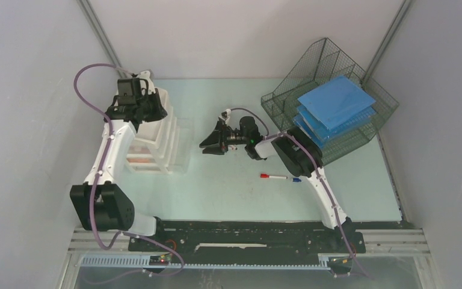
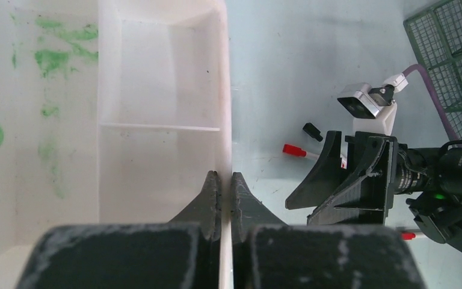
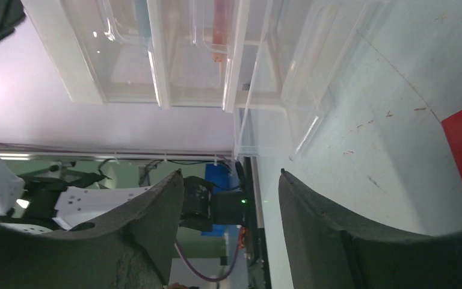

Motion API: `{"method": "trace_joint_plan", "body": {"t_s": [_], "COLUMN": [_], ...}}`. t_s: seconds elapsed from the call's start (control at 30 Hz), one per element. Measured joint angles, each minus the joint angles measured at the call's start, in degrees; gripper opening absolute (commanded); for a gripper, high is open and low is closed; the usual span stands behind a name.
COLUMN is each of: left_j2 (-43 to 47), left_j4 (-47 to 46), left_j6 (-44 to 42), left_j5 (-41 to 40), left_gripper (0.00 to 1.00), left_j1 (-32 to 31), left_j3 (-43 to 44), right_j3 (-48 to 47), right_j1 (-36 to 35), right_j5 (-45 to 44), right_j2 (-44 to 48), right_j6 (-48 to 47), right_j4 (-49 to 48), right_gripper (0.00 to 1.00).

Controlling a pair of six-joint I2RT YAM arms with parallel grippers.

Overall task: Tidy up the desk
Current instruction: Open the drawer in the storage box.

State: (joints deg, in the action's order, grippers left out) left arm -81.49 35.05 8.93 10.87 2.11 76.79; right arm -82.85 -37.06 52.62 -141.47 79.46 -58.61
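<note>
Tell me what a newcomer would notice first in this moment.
The stack of flat bright blue folders in the dark wire-mesh tray at the far right corner stands out most. At the left, the left gripper is pinched shut on a wall of the white plastic drawer unit. The open right gripper hovers mid-desk, beyond a red-capped marker lying on the pale mint-green desk.

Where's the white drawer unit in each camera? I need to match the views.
Top external: white drawer unit, left of centre on the desk.
Left wrist: fills the left half; left gripper shut on its wall.
Right wrist: across the top, turned sideways.
Shared landmark: right gripper, open, pointing at the unit.
</note>
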Motion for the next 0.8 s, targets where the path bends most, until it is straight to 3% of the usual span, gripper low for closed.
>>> {"method": "trace_joint_plan", "body": {"t_s": [0.03, 0.1, 0.3, 0.6, 0.8], "left_j2": [-0.3, -1.2, -4.2, -4.2, 2.2], "left_j4": [0.3, 0.9, 1.2, 3.0, 5.9], "left_j6": [0.0, -0.1, -0.3, -0.5, -1.0], "left_j5": [-0.1, -0.4, -4.5, -8.8, -9.8], "left_gripper": [0.02, 0.16, 0.46, 0.7, 0.89], "left_j1": [0.0, 0.0, 0.0, 0.0, 0.5], "left_j3": [0.5, 1.4, 4.6, 6.6, 6.3], "right_j3": [0.1, 0.1, 0.2, -1.0, -1.3], "right_j1": [0.0, -0.1, -1.2, -3.3, -4.3], "right_j5": [0.4, 1.0, 2.4, 2.8, 2.3], "right_j2": [0.4, 1.7, 11.6, 26.3, 35.5], "right_j6": [-1.7, -5.7, -24.0, -52.3, -70.4], "right_j4": [1.7, 5.6, 23.0, 48.6, 68.1], "right_gripper": [0.67, 0.67, 0.68, 0.7, 0.72]}}
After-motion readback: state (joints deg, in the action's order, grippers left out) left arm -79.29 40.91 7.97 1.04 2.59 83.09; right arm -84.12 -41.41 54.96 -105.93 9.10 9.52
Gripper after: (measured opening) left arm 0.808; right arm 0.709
